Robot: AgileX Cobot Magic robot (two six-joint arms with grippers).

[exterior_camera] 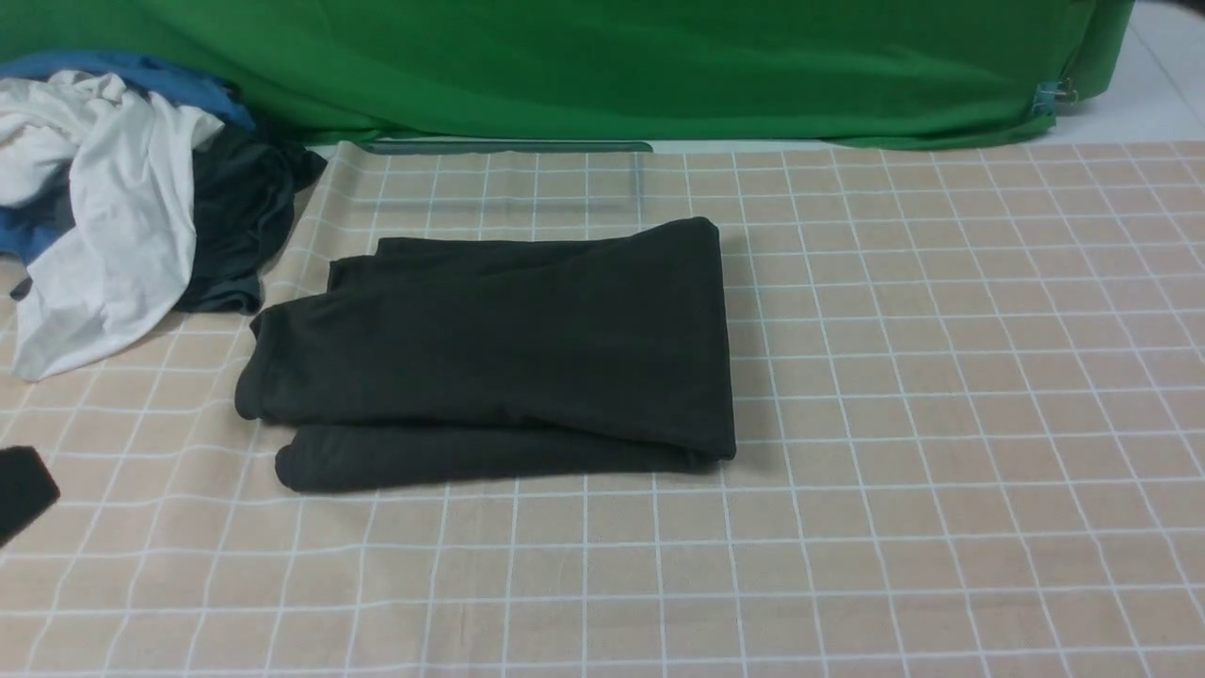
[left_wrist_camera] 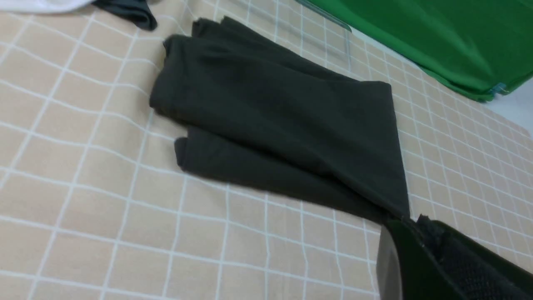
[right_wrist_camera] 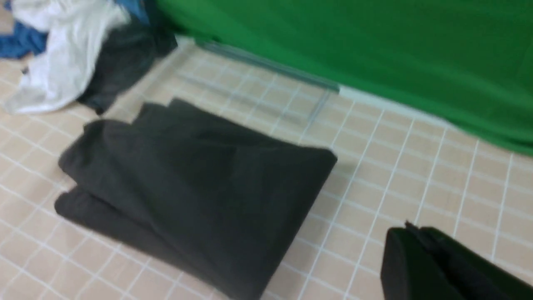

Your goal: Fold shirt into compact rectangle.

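Observation:
The black shirt (exterior_camera: pixel 508 348) lies folded into a rough rectangle in the middle of the checked tablecloth (exterior_camera: pixel 941 377), its layers stepped at the left end. No print or label shows. It also appears in the left wrist view as the shirt (left_wrist_camera: pixel 283 121) and in the right wrist view as the shirt (right_wrist_camera: pixel 191 187). My left gripper (left_wrist_camera: pixel 410 220) is shut and empty, its tips lining up with the shirt's near corner only by perspective. In the front view a black part of it (exterior_camera: pixel 24 490) pokes in at the left edge, well away from the shirt. My right gripper (right_wrist_camera: pixel 410 229) is shut and empty over bare cloth to the right of the shirt.
A heap of clothes sits at the back left: a white garment (exterior_camera: pixel 104 217), a blue one (exterior_camera: pixel 141 80) and a dark grey one (exterior_camera: pixel 240 217). A green backdrop (exterior_camera: pixel 602 66) closes off the far side. A clear plastic sheet (exterior_camera: pixel 508 174) lies behind the shirt.

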